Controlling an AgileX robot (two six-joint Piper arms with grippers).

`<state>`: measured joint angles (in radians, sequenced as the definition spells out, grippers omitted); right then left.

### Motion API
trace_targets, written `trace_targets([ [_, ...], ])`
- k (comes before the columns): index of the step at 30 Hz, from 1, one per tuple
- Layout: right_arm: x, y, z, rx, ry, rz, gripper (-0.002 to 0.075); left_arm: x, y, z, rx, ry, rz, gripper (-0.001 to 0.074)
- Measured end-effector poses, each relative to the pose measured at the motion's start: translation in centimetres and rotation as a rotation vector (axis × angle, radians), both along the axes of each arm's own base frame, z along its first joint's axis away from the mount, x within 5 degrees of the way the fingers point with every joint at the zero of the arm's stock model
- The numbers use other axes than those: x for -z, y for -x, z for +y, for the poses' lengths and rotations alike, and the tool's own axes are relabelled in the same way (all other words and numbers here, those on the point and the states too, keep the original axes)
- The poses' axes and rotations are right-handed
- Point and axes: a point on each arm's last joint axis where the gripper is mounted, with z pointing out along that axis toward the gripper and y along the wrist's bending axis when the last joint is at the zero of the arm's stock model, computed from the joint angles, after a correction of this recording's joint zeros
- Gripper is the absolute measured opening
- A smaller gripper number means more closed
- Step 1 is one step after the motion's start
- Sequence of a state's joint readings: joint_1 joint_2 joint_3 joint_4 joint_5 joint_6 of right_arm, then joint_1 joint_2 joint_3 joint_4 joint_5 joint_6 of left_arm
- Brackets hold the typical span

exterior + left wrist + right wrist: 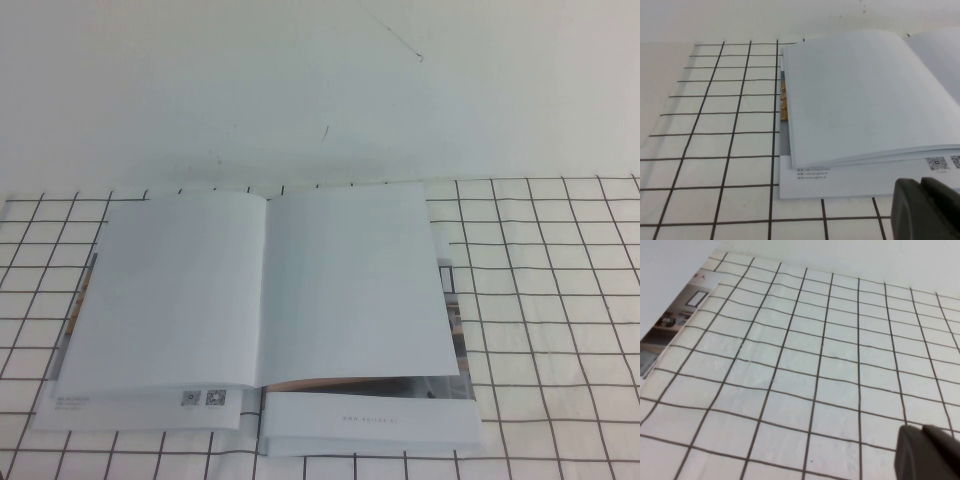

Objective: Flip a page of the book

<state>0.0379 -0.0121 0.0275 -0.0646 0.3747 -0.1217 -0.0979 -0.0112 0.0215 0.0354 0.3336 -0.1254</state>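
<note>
While both grippers wait at their frames' lower right, jaws closed — left gripper (925,210), right gripper (927,455) — the thin white-paper book (265,300) lies open mid-frame, ready for turning.

In your high view neither arm shows, and the book's (265,300) lower leaves are mostly covered by the blank top spread, leaving only strips of print at 6, 3 and 9 o'clock, with lettering too small to read. In your left wrist view only a dark corner of the left end effector (927,210) enters at 5 o'clock, cut by the picture's edge, and the book's right-hand page runs out of the picture. Your right wrist view likewise crops the right end effector (927,455) at 5 o'clock and catches only a sliver of the book at 10 o'clock.
</note>
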Motion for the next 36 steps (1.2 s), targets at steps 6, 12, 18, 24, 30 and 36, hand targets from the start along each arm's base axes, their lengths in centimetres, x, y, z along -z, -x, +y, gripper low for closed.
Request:
trace_targets([
  [6, -0.01, 0.00, -0.20, 0.064, -0.033, -0.002, 0.0001, 0.00, 0.00, 0.00, 0.000, 0.000, 0.000, -0.0002],
  [12, -0.01, 0.00, -0.28, 0.105, -0.067, -0.003, 0.0001, 0.00, 0.00, 0.00, 0.000, 0.000, 0.000, -0.0002],
  [18, -0.01, 0.01, -0.30, 0.082, 0.003, -0.001, 0.0001, 0.00, 0.00, 0.00, 0.000, 0.000, 0.000, -0.0002],
  [24, -0.01, 0.00, -0.29, 0.077, 0.016, -0.001, 0.0001, 0.00, 0.00, 0.00, 0.000, 0.000, 0.000, -0.0002],
  [30, -0.01, 0.00, -0.29, 0.077, 0.016, -0.001, 0.0001, 0.00, 0.00, 0.00, 0.000, 0.000, 0.000, -0.0002],
  [36, -0.01, 0.00, -0.29, 0.076, 0.018, -0.001, 0.0001, 0.00, 0.00, 0.00, 0.000, 0.000, 0.000, -0.0002],
])
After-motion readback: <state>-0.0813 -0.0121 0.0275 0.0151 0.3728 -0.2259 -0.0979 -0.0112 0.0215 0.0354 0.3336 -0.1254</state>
